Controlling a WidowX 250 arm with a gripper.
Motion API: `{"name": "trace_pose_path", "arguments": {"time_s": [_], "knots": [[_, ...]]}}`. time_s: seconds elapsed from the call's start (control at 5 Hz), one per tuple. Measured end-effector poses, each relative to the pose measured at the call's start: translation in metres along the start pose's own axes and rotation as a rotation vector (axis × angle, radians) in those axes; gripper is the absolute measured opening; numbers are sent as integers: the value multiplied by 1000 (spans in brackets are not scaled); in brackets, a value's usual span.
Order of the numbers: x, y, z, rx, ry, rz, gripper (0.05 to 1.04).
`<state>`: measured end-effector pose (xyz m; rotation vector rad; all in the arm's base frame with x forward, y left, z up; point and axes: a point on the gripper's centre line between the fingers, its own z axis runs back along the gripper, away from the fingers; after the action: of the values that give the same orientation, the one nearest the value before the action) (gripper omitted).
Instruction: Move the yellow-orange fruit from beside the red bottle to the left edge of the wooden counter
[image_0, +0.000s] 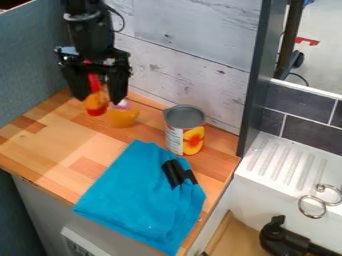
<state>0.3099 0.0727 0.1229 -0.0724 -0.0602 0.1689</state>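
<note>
Over the back left of the wooden counter hangs the gripper (99, 95), its two fingers spread apart. A red and orange object (97, 103) shows in the gap between them; whether it touches either finger cannot be told. Close by on the right, a rounded orange-yellow item (123, 116) sits on the counter, its top partly hidden by the right finger. Farther right stands an upright metal can (184, 131) with a fruit label. A blue cloth (143, 195) with black strips lies flat across the front of the counter.
A pale wood-plank wall (194, 50) backs the wooden counter (40, 145), with a blue-grey panel (33, 65) at left. A dark upright post (257, 75) separates it from a white ridged sink ledge (280, 162) carrying metal rings (312, 206). A black object (284, 240) is lower right.
</note>
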Motion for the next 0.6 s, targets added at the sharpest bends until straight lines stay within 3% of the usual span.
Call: {"name": "trace_pose_path", "arguments": {"time_s": [0.4, 0.6], "knots": [[41, 14, -17, 49, -69, 283, 1000], [58, 15, -27, 28, -71, 340, 1000]]}}
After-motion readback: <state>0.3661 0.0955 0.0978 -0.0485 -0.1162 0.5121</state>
